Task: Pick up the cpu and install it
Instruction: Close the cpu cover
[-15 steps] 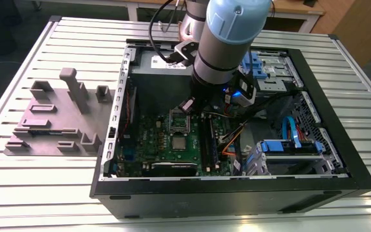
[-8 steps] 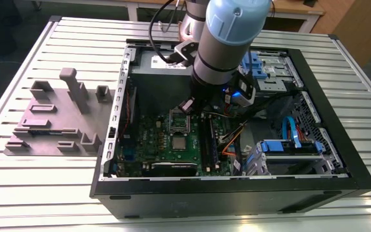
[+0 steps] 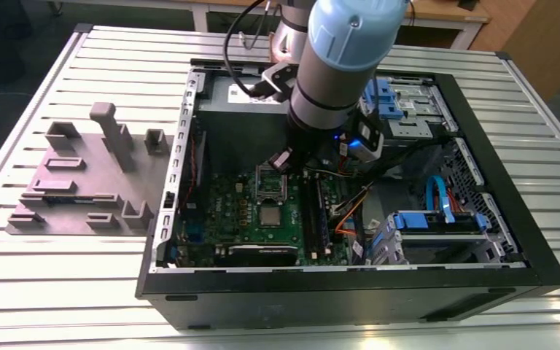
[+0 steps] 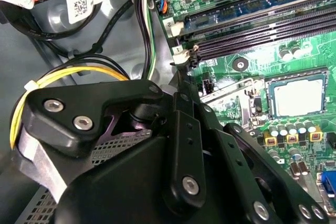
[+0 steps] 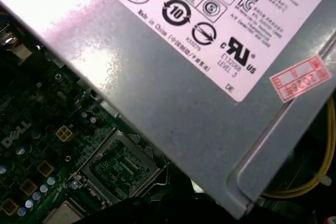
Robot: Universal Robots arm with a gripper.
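The cpu (image 3: 272,216) is a small silvery square lying flat in its socket on the green motherboard (image 3: 231,211) inside the open computer case (image 3: 358,292). In the second wrist view the cpu (image 4: 296,98) shows a pale rim. The hinged silver frame (image 3: 270,181) stands open just beyond the cpu. That frame (image 5: 121,166) has a hollow middle, and a corner of the cpu (image 5: 63,214) shows beside it. My gripper (image 3: 283,160) hangs over the frame's far end, apart from the cpu. The black gripper (image 4: 181,74) looks shut and holds nothing.
The grey power supply box (image 5: 210,77) with a white label sits close behind the gripper. Black, yellow and orange cables (image 4: 68,77) run beside it. Memory slots (image 4: 252,30) lie next to the socket. Blue drive bays (image 3: 436,222) fill the case's right. A grey fixture block (image 3: 85,175) stands on the slatted table.
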